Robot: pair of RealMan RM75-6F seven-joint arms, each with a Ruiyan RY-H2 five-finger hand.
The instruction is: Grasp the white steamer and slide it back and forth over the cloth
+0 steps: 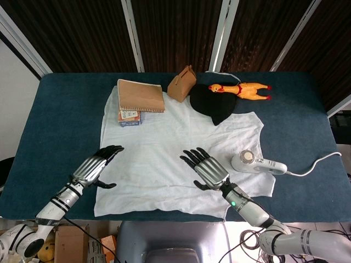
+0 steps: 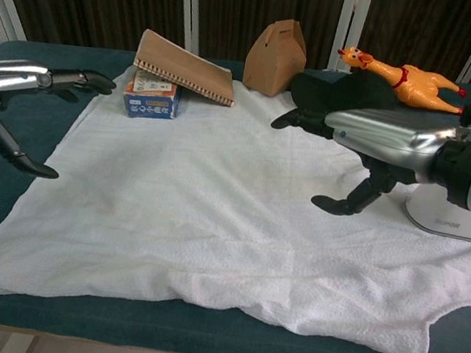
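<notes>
A big white cloth (image 1: 181,159) lay spread out on the dark blue worktop (image 1: 60,120). The white steamer (image 1: 256,163) sat on the right side of the cloth, with its cord (image 1: 318,162) running off to the right. Nothing was touching it.

The right hand (image 1: 205,169) hung above the middle of the cloth, just to the left of the steamer. Its fingers were spread apart and it held nothing. The left hand (image 1: 96,167) hung over the left edge of the cloth. Its fingers were apart too, and it was empty.

At the back of the cloth, a brown notebook (image 1: 141,95) leaned on a small blue box (image 1: 129,117). Beside them stood a little brown paper bag (image 1: 182,84), a black cloth lump (image 1: 214,104) and a yellow rubber chicken (image 1: 240,90).
</notes>
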